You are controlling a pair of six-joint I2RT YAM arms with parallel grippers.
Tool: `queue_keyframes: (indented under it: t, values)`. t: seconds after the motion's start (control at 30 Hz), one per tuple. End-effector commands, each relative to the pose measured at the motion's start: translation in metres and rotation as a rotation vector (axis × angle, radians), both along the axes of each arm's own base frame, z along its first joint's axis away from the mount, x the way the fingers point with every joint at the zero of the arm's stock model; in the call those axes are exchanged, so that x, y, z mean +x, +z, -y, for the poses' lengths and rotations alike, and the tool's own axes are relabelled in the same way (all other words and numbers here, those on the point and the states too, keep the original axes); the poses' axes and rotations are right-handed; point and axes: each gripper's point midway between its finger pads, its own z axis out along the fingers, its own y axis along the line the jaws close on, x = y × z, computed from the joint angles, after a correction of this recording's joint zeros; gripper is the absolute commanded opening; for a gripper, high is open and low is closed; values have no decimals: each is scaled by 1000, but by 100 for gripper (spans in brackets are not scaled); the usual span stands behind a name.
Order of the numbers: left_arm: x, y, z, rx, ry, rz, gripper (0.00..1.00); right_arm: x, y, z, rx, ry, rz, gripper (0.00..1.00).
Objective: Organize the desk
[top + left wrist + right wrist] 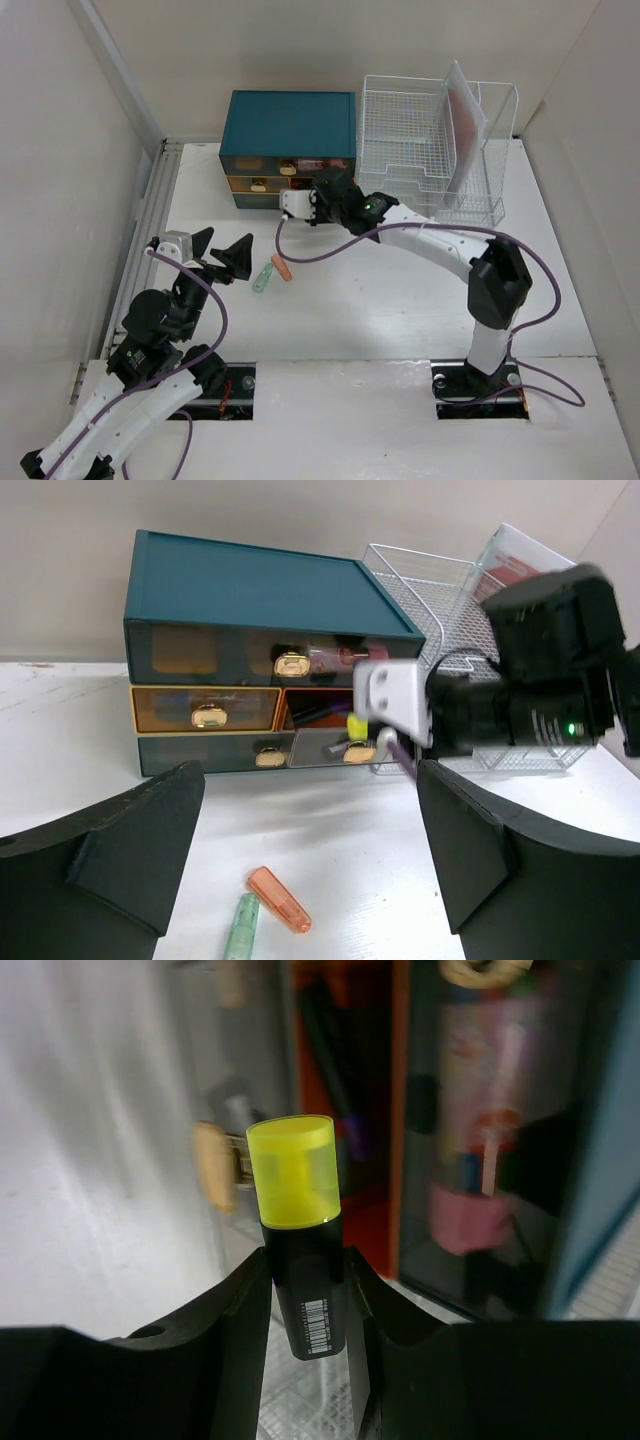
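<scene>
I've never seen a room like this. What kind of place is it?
Probably a robot lab booth: two robot arms bolted to a white desk, with a teal drawer box and wire rack.

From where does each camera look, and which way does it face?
Top external: above, behind the bases, looking down at the desk; both arms show.
Left wrist: high, facing the teal drawer box; open left claw shows.
Right wrist: close to that box; right claw grips a yellow highlighter.
Shared by top and left wrist: the orange piece.
</scene>
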Motion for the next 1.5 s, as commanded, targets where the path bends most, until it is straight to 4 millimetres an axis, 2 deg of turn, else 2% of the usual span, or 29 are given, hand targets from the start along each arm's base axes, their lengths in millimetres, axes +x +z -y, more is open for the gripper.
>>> queue_keyframes:
  t: [0.0, 0.13, 0.2, 0.23, 0.3, 0.43, 0.47, 0.5, 0.57, 0.63, 0.77, 0.8, 0.83, 0.97, 1.03, 1.1, 1.13, 1.2, 1.27, 1.3, 1.4, 1.43, 1.47]
  values:
    - [-1, 11, -4, -21, 16, 39, 84, 29, 58, -2, 146, -80, 136, 22]
    - [-1, 11, -4, -21, 16, 39, 84, 42, 65, 4, 159, -118, 166, 22]
    - [-1, 11, -4, -21, 16, 39, 84, 46, 56, 0, 148, -118, 156, 22]
    - [-1, 11, -4, -21, 16, 39, 84, 50, 61, 3, 156, -127, 164, 22]
    - [-1, 11, -4, -21, 16, 39, 84, 53, 45, 1, 125, -127, 138, 23]
    - [-1, 11, -4, -21, 16, 39, 84, 61, 41, -3, 123, -128, 130, 25]
    - [-1, 11, -4, -21, 16, 39, 84, 65, 33, 0, 111, -137, 121, 27]
    - [-1, 11, -4, -21, 16, 39, 84, 66, 37, -1, 119, -137, 127, 30]
    - [-1, 11, -4, -21, 16, 39, 84, 70, 28, -2, 102, -146, 121, 38]
    - [-1, 11, -4, -21, 16, 39, 84, 71, 32, -3, 110, -146, 128, 50]
    - [-1, 11, -4, -21, 16, 39, 84, 71, 32, -4, 117, -151, 125, 62]
    - [-1, 11, -4, -21, 16, 39, 84, 70, 39, -3, 126, -151, 133, 63]
    - [-1, 11, -4, -21, 16, 39, 84, 69, 35, -2, 119, -151, 127, 63]
    - [-1, 11, -4, -21, 16, 39, 84, 62, 64, 2, 187, -155, 156, 63]
    - [-1, 11, -4, -21, 16, 39, 84, 56, 73, -2, 225, -122, 141, 59]
    - [-1, 11, -4, -21, 16, 39, 84, 46, 73, -4, 238, -89, 104, 43]
    - [-1, 11, -4, -21, 16, 39, 84, 39, 80, -8, 260, -50, 89, 34]
    - [-1, 11, -4, -21, 16, 39, 84, 26, 64, -10, 239, -2, 18, 17]
    - [-1, 11, -4, -21, 16, 39, 84, 18, 52, -14, 228, 42, -22, 10]
    - [-1, 11, -4, -21, 16, 39, 84, 14, 48, -16, 225, 58, -44, 3]
    - [-1, 11, -4, -21, 16, 39, 84, 2, 20, -16, 178, 112, -146, 0]
    - [-1, 11, -4, -21, 16, 39, 84, -2, 16, -17, 173, 126, -174, 0]
    - [-1, 11, -4, -21, 16, 39, 84, -8, 2, -17, 139, 141, -224, 0]
